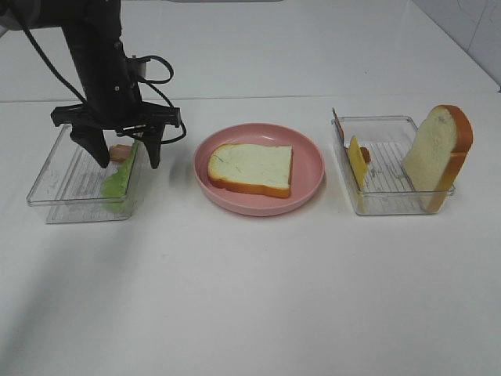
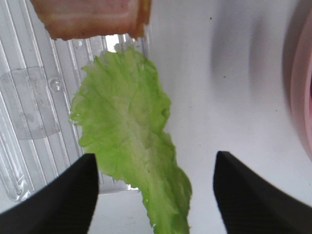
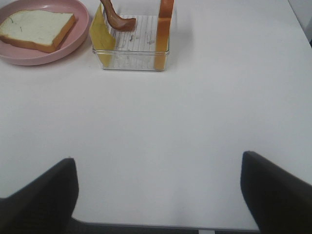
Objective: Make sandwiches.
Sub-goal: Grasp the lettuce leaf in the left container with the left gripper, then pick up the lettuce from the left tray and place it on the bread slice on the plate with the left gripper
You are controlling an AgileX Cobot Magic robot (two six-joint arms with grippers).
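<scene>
A white bread slice [image 1: 252,168] with an orange-brown crust lies flat on the pink plate [image 1: 313,168] at the middle. My left gripper [image 1: 127,155] is open and hangs over the right wall of the left clear tray [image 1: 59,184], straddling a green lettuce leaf [image 1: 119,182] that leans over that wall. In the left wrist view the lettuce [image 2: 129,141] lies between the open fingers [image 2: 58,200], with a bacon strip [image 2: 90,18] beyond it. The right tray [image 1: 383,168] holds an upright bread slice [image 1: 437,153], a yellow cheese slice [image 1: 356,163] and a bacon strip [image 3: 117,19]. My right gripper [image 3: 158,195] is open over bare table.
The white table runs far back to a wall edge. The pink plate's rim [image 2: 304,97] lies close to the right of my left gripper. The right tray [image 3: 131,46] and the plate [image 3: 73,41] stand well ahead of my right gripper.
</scene>
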